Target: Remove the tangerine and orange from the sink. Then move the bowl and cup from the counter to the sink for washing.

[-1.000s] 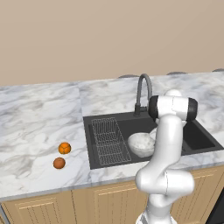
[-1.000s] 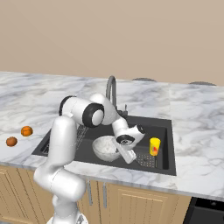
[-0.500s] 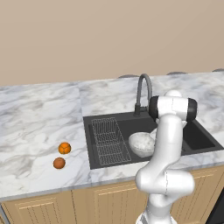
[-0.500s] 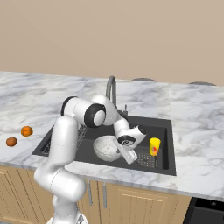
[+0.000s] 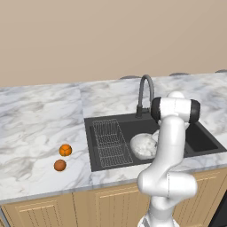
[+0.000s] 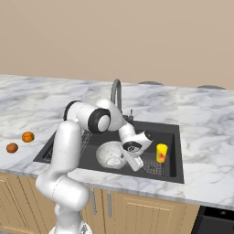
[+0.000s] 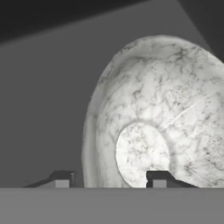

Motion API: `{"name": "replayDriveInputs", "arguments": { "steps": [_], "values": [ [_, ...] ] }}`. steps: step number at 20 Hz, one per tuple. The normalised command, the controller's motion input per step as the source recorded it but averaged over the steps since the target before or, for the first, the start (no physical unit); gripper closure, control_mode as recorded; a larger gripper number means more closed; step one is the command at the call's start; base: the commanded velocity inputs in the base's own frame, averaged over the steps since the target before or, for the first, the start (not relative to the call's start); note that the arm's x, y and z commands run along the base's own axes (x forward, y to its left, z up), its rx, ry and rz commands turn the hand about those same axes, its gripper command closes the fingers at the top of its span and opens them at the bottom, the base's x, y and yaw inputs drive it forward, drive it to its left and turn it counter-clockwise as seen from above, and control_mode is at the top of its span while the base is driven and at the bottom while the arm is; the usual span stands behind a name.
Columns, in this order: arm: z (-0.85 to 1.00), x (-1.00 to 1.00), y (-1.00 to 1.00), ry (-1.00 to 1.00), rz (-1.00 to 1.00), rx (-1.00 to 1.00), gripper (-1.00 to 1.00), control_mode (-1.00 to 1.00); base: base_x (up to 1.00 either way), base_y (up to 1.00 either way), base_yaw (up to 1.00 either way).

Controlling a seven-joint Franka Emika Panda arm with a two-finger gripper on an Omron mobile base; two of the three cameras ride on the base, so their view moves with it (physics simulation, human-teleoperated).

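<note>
Jaws parted, gripper (image 7: 109,178) astride bowl (image 7: 162,109) rim.

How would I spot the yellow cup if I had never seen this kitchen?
Find the dark sink set into the marble counter, below the curved faucet. The cup stands upright at the basin's right end. Beside the large marbled bowl, it is small, bright yellow, with a red mark.

Veined marble counter (image 5: 40,119) bearing two small orange fruits (image 5: 63,158) left of sink (image 5: 102,119).
</note>
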Motion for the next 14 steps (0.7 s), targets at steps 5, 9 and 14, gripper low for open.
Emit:
{"name": "replayDriveInputs", "arguments": {
  "steps": [5, 9, 14],
  "values": [
    [0.05, 0.0, 0.0, 0.0, 0.0, 0.0, -1.0, -1.0, 0.0, 0.0, 0.0],
    [0.16, 0.0, 0.0, 0.0, 0.0, 0.0, -1.0, -1.0, 0.0, 0.0, 0.0],
    [0.22, 0.0, -0.01, 0.0, 0.0, 0.0, -1.0, -1.0, 0.0, 0.0, 0.0]
  ]
}}
